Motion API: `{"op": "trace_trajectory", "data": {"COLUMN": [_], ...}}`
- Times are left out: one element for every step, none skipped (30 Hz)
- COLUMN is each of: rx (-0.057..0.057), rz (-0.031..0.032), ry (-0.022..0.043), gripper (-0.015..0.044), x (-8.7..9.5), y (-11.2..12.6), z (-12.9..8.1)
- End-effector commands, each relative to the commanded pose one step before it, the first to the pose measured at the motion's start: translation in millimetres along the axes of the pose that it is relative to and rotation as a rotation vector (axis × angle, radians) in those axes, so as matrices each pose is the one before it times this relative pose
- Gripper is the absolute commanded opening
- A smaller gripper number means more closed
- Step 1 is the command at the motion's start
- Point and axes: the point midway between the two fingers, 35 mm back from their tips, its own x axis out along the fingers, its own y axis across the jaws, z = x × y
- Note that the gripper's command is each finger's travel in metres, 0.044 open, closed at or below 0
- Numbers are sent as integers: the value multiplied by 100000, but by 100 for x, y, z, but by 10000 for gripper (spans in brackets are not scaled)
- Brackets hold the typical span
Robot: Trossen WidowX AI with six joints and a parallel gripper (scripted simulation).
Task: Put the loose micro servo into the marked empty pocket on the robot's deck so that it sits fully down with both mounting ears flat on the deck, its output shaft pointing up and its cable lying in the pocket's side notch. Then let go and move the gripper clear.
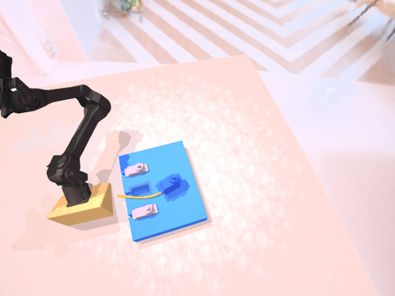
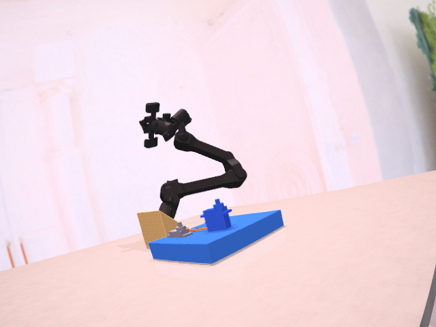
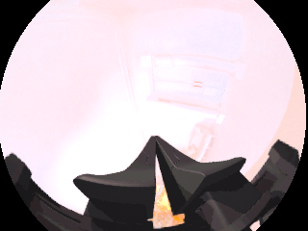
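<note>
The loose blue micro servo (image 1: 172, 186) (image 2: 216, 218) stands upright on the blue deck (image 1: 181, 216) (image 2: 214, 248), shaft up, just right of the marked empty pocket (image 1: 140, 189). Its orange cable (image 1: 140, 196) (image 2: 199, 229) runs left past the pocket's front edge and over the deck's left edge. My gripper (image 2: 144, 125) (image 3: 154, 139) is shut and empty. It is raised high above and behind the arm's base, far from the servo, pointing away from the deck. In the top view its tips are cut off at the left edge.
Two grey servos (image 1: 136, 169) (image 1: 145, 211) sit in the pockets behind and in front of the empty one; one also shows in the exterior view (image 2: 179, 231). The arm stands on a wooden block (image 1: 95, 205) (image 2: 151, 221) left of the deck.
</note>
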Motion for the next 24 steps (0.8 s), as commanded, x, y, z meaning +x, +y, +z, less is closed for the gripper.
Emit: {"op": "trace_trajectory", "data": {"rx": [-7259,-1642,-1444,-1173,-1594,-1649,-1503,482,-444,-697,-818,-1030,-1070,-1171,-1451,-1648,-1708,-1472,-822,-823,-1541,-1481,-1467,-667], "rz": [5184,1258,1145,1268,1291,1364,1329,515,409,633,749,999,1089,1201,1233,1468,1543,1646,1469,1460,1475,1360,1354,1530], "ry": [12507,2741,2560,2404,2592,2659,2462,628,703,1130,1320,1734,1905,2063,2295,2470,2534,2289,2177,2151,2144,2088,2039,1816], "gripper": [0,0,0,0,0,0,0,0,0,0,0,0,0,0,0,0,0,0,0,0,0,0,0,0], "x": [245,63,55,42,65,68,53,-7,18,27,32,36,7,8,68,77,81,64,39,40,73,68,68,36], "y": [1378,337,316,344,349,370,364,157,111,171,202,269,290,321,353,406,428,452,400,400,413,405,404,432], "z": [-3106,-665,-632,-580,-627,-643,-595,-210,-171,-269,-314,-420,-468,-507,-574,-589,-603,-556,-541,-535,-512,-518,-505,-459]}}
